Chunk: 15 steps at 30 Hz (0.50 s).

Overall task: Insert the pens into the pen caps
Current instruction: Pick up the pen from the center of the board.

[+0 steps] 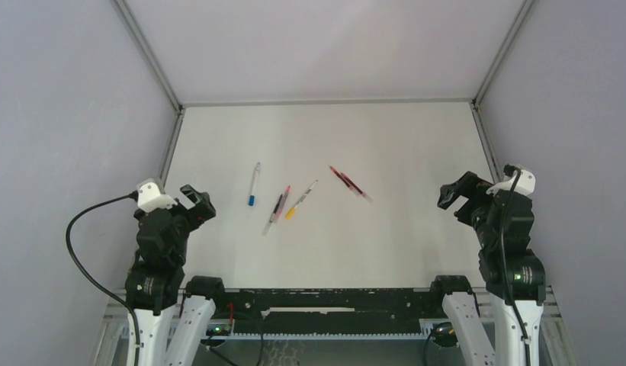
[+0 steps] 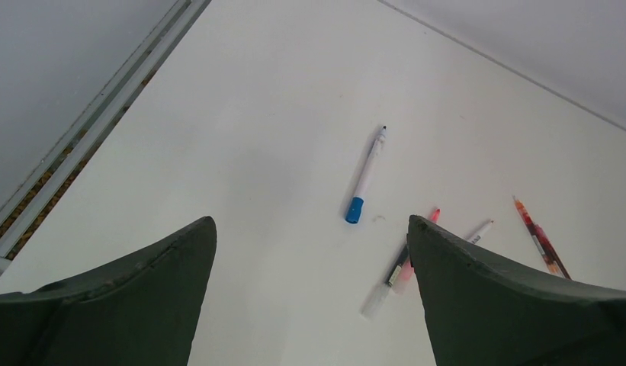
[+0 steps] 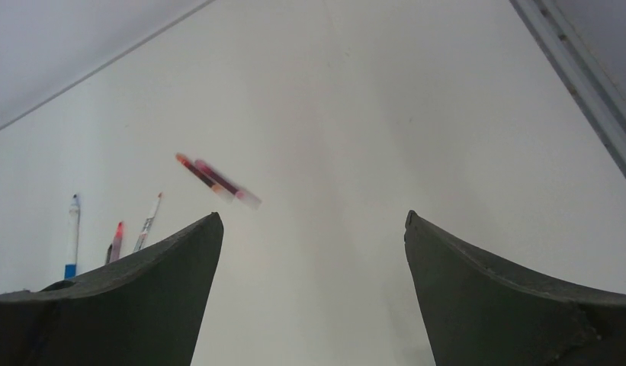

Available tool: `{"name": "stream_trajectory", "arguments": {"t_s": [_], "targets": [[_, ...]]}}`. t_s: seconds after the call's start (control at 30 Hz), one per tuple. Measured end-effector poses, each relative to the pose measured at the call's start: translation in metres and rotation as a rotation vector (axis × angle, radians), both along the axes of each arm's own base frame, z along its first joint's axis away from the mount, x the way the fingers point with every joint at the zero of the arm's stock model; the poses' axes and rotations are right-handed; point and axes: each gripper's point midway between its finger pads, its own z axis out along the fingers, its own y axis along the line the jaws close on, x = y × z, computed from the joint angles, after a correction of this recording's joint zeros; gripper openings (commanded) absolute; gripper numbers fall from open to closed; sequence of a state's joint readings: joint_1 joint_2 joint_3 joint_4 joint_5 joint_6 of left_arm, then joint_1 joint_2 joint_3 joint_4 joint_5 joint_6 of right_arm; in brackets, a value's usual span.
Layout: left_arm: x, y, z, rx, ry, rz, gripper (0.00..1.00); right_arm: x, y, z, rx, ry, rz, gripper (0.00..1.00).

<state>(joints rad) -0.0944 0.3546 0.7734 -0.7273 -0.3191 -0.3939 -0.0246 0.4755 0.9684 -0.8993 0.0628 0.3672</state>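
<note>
The thin stick pens with coloured ends (image 1: 301, 200) lie scattered across the middle of the white tabletop (image 1: 386, 252), the blue-ended pen (image 1: 253, 184) leftmost. The left hand (image 1: 197, 202) and the right hand (image 1: 454, 194) hover at either side, both spread, pinching nothing.

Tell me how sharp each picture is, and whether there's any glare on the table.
Top view: even light, no glare on the white table, pens tiny. Left wrist view: blue-ended white pen sharp, faint shadow. Right wrist view: the two reddish pens look soft and smeared.

Pens (image 1: 306, 194) mid-table (image 1: 401, 244), between arms
</note>
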Motion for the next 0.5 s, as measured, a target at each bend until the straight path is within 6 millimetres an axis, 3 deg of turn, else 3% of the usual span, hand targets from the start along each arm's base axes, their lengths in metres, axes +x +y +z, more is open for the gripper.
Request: {"name": "stream_trajectory", "arguments": {"t_s": [0.2, 0.37, 0.5], "targets": [[0.002, 0.0, -0.001, -0.001, -0.007, -0.002, 1.0, 0.004, -0.009, 0.001, -0.017, 0.058, -0.046, 1.0], [0.003, -0.004, -0.004, -0.006, -0.003, -0.02, 1.0, 0.007, 0.006, 0.001, 0.024, 0.064, 0.029, 1.0], [0.005, -0.008, -0.003, -0.013, -0.011, -0.041, 1.0, 0.019, 0.025, -0.002, 0.084, 0.099, 0.115, 0.93]]}}
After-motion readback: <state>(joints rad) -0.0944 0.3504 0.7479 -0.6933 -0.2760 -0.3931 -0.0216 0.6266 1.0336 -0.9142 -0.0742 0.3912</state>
